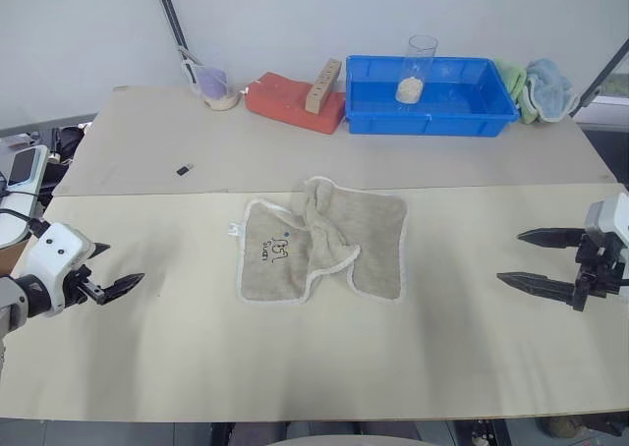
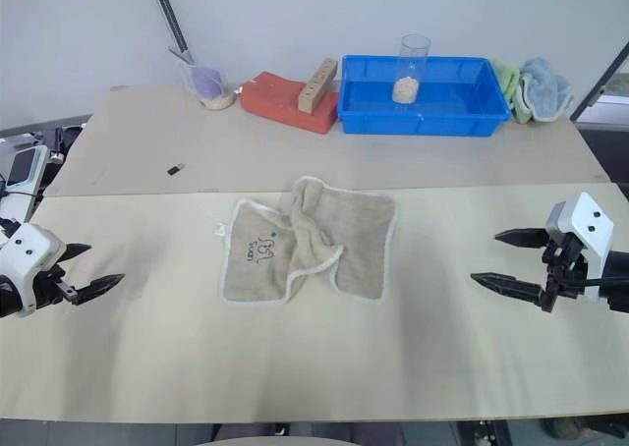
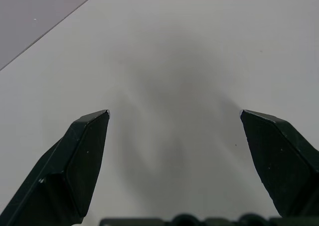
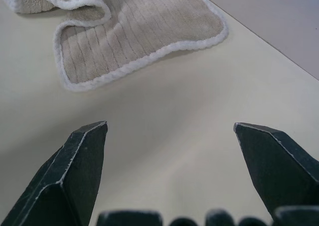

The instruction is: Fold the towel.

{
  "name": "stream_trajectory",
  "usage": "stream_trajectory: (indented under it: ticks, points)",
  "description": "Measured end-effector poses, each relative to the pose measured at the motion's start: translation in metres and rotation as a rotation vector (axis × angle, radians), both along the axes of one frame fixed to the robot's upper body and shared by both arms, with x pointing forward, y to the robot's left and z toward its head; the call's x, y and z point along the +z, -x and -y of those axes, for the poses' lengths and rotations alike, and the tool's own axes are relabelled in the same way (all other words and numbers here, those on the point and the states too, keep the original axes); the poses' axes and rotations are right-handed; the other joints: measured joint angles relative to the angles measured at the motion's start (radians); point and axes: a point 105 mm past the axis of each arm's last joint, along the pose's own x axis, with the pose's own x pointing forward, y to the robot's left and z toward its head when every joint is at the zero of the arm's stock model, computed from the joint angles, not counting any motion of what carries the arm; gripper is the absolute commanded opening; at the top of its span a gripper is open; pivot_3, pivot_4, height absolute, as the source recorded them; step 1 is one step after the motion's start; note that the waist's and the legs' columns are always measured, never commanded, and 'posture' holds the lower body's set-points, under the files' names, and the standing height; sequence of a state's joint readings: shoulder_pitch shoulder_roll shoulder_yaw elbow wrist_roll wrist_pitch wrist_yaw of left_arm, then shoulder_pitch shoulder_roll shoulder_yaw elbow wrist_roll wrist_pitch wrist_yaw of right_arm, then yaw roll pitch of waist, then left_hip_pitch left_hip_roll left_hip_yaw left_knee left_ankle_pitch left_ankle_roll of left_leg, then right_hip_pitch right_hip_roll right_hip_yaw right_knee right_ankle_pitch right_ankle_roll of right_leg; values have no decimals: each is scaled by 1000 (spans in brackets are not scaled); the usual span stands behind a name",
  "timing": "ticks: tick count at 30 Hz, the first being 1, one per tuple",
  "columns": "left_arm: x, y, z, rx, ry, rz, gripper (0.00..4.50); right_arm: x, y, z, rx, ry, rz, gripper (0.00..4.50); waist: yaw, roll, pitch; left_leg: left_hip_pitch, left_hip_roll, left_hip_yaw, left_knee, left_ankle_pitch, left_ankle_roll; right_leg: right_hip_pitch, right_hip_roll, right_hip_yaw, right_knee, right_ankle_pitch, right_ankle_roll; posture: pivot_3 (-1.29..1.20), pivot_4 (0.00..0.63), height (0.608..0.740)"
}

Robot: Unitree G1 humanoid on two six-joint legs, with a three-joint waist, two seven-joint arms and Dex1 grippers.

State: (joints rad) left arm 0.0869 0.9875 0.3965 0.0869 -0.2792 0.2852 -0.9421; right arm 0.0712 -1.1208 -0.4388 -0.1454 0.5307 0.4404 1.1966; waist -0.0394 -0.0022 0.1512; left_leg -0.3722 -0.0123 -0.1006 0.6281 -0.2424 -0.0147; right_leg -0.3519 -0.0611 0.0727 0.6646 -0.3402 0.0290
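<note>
Blue bin (image 1: pixel 491 107) well behind towel (image 1: pixel 324 242)

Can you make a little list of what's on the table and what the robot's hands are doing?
towel: rumpled, mid-table, print side up, not folded yet
left tool: open, empty, left of towel, apart from it
right tool: open, empty, right of towel, apart from it
bin: blue, at the back, with a clear cup in it
cloths: green and light-blue, right of bin
block: red, left of bin
</note>
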Motion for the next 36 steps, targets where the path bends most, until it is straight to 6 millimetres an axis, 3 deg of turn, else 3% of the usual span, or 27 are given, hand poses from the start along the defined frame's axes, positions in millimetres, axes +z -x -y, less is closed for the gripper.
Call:
stream_trajectory:
  ticks: [15,25,31,36]
  points:
    - [9,-5,7,-45,58,87,4500,1,-2,1,13,34,14,4472,0,0,0,0,0,0,0,0,0,0,0,0,0,0,0,0,150,740]
    - [-7,8,17,-133,128,-4,4500,4,-8,-8,44,21,38,4472,-1,0,0,0,0,0,0,0,0,0,0,0,0,0,0,0,150,740]
    - [-14,19,49,-302,85,-41,4500,7,-7,-33,128,-8,74,4472,0,1,0,0,0,0,0,0,0,0,0,1,0,0,0,0,150,740]
    - [-25,33,112,-573,80,-79,4500,17,10,-84,291,-93,54,4472,3,0,0,-1,1,0,1,0,0,0,1,0,0,0,0,0,150,740]
